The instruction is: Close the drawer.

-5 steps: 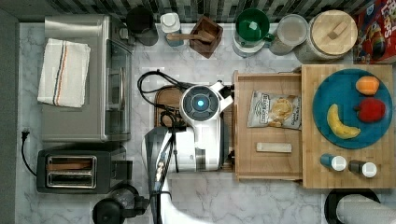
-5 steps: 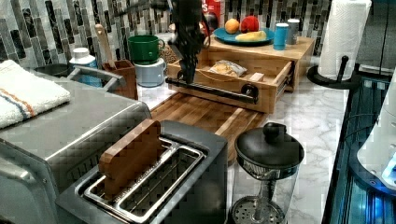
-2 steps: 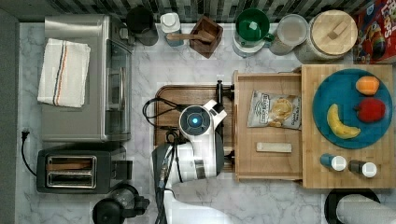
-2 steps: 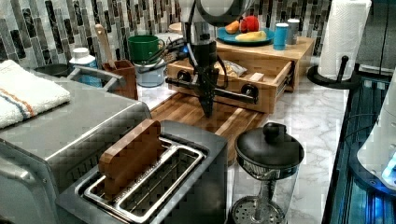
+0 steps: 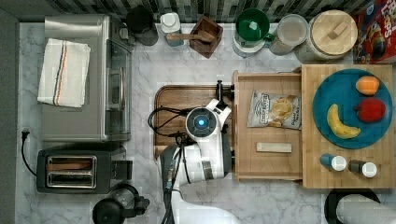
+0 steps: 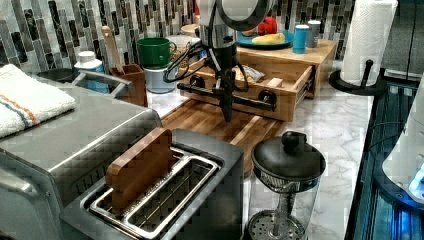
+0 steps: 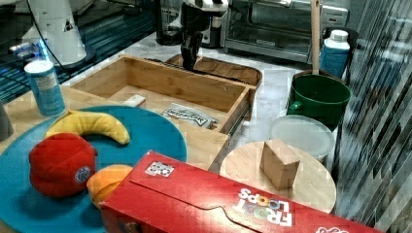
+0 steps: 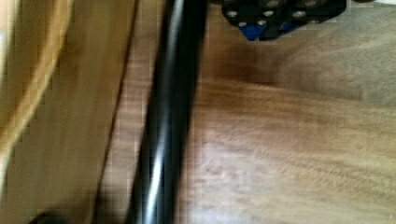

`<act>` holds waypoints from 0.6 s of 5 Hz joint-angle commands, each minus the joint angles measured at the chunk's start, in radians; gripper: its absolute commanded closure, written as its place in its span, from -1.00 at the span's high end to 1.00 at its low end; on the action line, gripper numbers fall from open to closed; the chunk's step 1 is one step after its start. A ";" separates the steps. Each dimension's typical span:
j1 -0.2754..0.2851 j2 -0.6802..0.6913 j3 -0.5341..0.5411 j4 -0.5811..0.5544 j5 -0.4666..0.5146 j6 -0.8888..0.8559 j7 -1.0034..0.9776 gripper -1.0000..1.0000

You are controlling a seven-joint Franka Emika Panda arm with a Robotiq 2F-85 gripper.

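The light bamboo drawer (image 5: 268, 163) stands pulled out from under the box top toward the top view's left, and it shows again in the right view (image 7: 160, 82). Its black bar handle (image 6: 250, 101) runs along the front edge. My gripper (image 6: 227, 112) points straight down with its fingers shut on nothing. It hangs just outside the handle, over the dark wooden tray (image 6: 210, 125). In the wrist view the handle (image 8: 170, 116) runs close beside my fingertips (image 8: 261, 25). A chip bag (image 5: 273, 109) and a small wooden block (image 5: 274, 147) lie in the drawer.
The box top (image 5: 308, 172) carries a blue plate (image 5: 336, 88) with fruit and two shakers (image 5: 348, 164). A toaster oven (image 5: 79, 79), toaster (image 5: 70, 170) and French press (image 6: 285, 165) stand on the top view's left. Cups and jars (image 5: 252, 25) line the back wall.
My arm has moved along the tray side of the handle and dropped lower. The drawer has stayed in place.
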State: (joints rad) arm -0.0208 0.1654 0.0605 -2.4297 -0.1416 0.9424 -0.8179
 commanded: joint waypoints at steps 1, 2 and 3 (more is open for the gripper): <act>-0.128 -0.052 -0.069 0.086 0.077 0.024 -0.276 -1.00; -0.185 -0.030 -0.094 0.107 0.081 0.028 -0.326 -1.00; -0.265 -0.009 -0.119 0.121 0.141 0.075 -0.466 -1.00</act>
State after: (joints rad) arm -0.1636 0.1592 0.0220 -2.4199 0.0023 0.9849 -1.1465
